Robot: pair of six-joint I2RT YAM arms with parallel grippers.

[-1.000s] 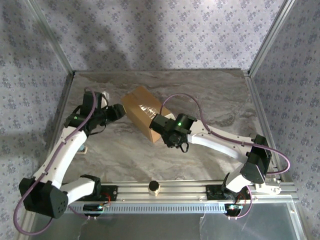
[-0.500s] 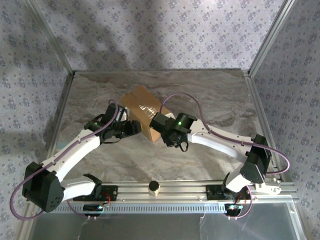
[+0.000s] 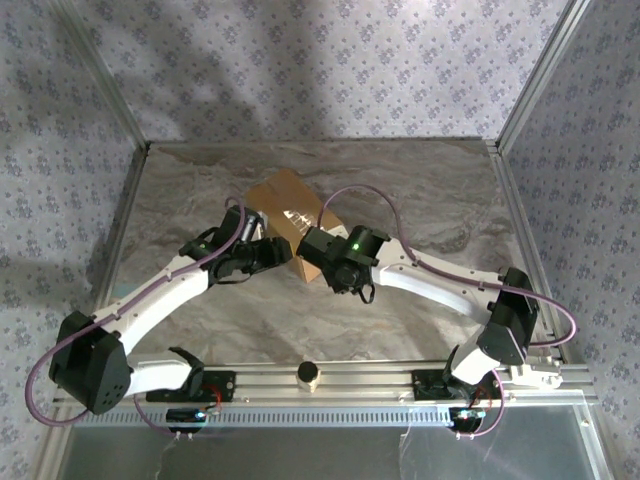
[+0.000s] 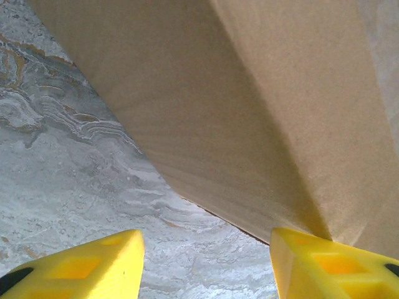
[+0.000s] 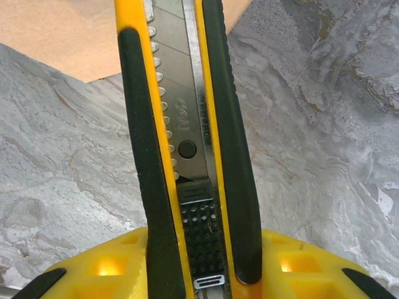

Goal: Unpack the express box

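Left arm has swung in from the left; left pincer (image 3: 272, 252) now beside the express box (image 3: 285, 198), mid-tabletop (image 3: 420, 200) | left wrist: fingers spread, carton corner just beside the right one | right wrist: right pincer (image 5: 196, 268) clamps utility knife (image 5: 187, 124), blade out

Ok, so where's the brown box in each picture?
Top external: the box sits mid-table, between both arms.
Left wrist: the box spans the top, just beyond the left tool.
Right wrist: a tan corner of the box at top left, behind the knife.
Shared landmark: the grey marbled table.
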